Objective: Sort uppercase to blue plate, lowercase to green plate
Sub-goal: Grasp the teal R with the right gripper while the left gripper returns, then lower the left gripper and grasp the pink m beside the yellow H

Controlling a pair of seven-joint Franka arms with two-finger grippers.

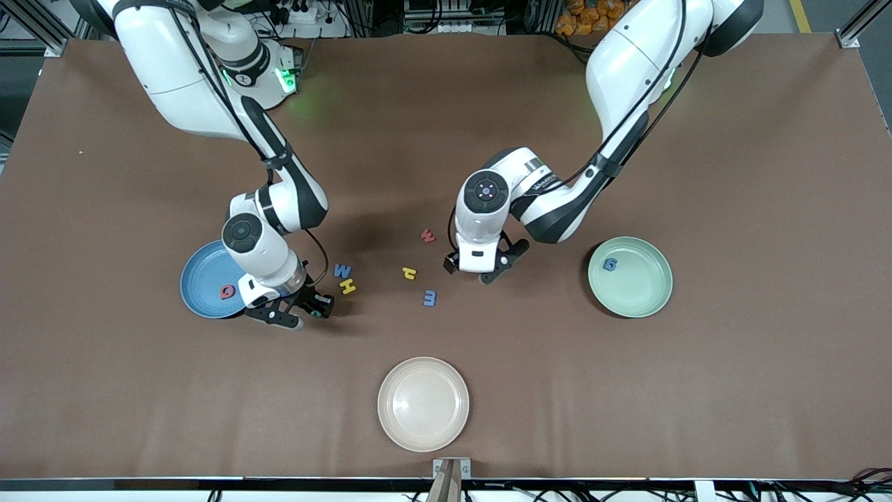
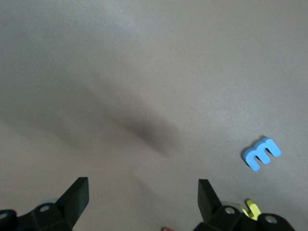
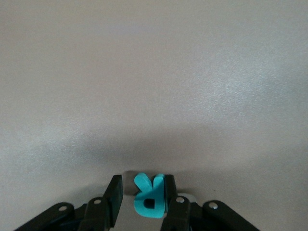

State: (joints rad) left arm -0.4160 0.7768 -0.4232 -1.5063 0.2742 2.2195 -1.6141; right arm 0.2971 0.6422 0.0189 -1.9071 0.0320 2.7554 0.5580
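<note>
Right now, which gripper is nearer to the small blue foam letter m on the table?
Left. The left gripper is beside the small blue foam letter m, fingers open. The right gripper is over the table beside the blue plate, closing around a teal R.

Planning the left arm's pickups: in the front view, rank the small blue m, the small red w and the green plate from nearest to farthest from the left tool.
1. Blue foam lowercase m, nearer the camera than the left tool.
2. Red foam lowercase w, nearer the bases.
3. Mint-green plastic plate, toward the left arm's end.

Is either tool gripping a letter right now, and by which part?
The right tool is around the teal R, one finger on its straight side, not clearly clamped. The left tool is open, holding nothing.
</note>
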